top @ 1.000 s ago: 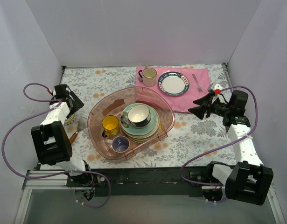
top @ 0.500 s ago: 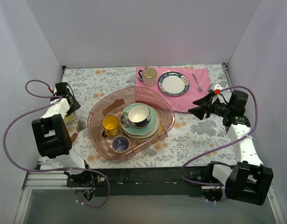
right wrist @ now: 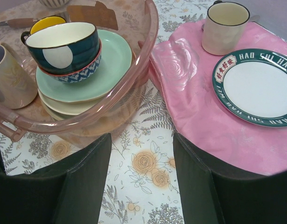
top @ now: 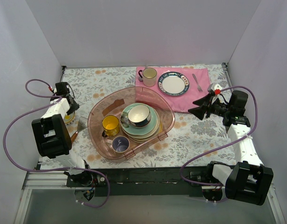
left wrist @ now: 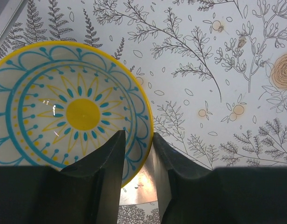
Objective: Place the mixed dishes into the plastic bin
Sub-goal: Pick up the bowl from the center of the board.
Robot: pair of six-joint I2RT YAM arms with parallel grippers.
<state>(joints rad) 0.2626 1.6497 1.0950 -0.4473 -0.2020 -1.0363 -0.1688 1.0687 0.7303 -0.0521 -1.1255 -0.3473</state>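
Observation:
The pink plastic bin (top: 99,112) sits mid-table. In it are a yellow mug (top: 110,125), a grey mug (top: 120,143) and a plate stack topped by the mint-green plate (top: 155,125). On that plate sits the red-and-blue bowl (right wrist: 82,72) with a dark-blue bowl (right wrist: 64,46) in it. My left gripper (top: 68,106) is at the far left. Its jaws are closing on the rim of a yellow-and-blue patterned bowl (left wrist: 64,112), one finger inside and one outside. My right gripper (right wrist: 142,149) is open and empty, above the table between the bin (right wrist: 143,60) and the pink cloth (right wrist: 199,112).
A cream mug (top: 149,76), a blue-rimmed plate (top: 172,83) and a fork (top: 197,82) lie on the cloth at the back right. A wood-handled spatula (top: 74,135) lies next to the patterned bowl, its blade (left wrist: 138,186) under my left fingers. Side walls are close.
My left gripper has drawn in over the patterned bowl and narrowed its jaws around the rim; its arm has held still for the last half second. The right arm has not moved.

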